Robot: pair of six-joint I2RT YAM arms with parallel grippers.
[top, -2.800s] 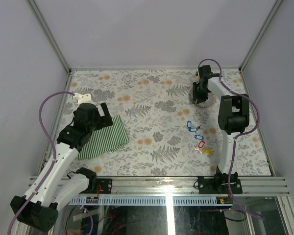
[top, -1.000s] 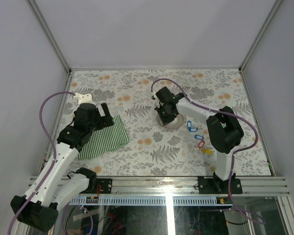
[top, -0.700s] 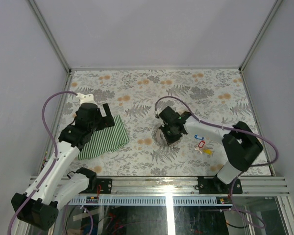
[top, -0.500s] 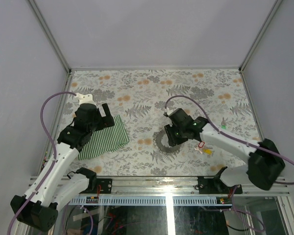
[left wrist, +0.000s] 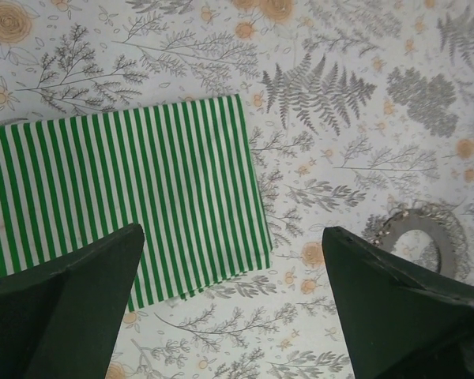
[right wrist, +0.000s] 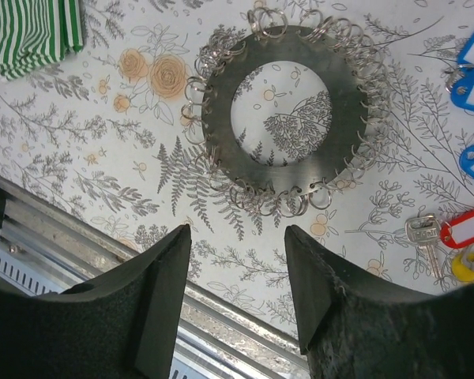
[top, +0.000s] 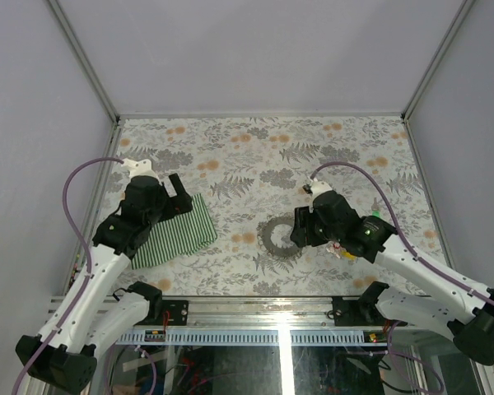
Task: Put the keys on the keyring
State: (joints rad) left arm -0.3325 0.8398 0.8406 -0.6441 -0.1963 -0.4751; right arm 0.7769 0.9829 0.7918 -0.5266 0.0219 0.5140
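Right gripper: jaws spread, gripping nothing. Seen from above it sits low over the table, fingers aimed toward 9 o'clock.

The keyring lies just past the fingertips, flat on the floral cover and clear of both fingers. It is a dark flat ring fringed all round with small silvery wire loops. It is round, so it has no long axis, and its opening faces straight up. In the top view it is at 9 o'clock from the right gripper, about mid-table and toward the near side.

The keys sit at 3 to 4 o'clock of the ring, near it but apart. They are blue tags, a red tag, a yellow tag and one bare metal key. The red tag's long axis runs roughly 3 to 9 in the wrist view, and the metal key's blade points to about 6. From above they are mostly hidden under the right arm.

The aluminium rail runs close at 6 o'clock of the ring. From 10 to 2 o'clock the table is open.

Left gripper: jaws spread wide, holding nothing, hanging over the green striped cloth. The cloth lies at 9 o'clock of the ring, well apart from it, by the table's left edge.
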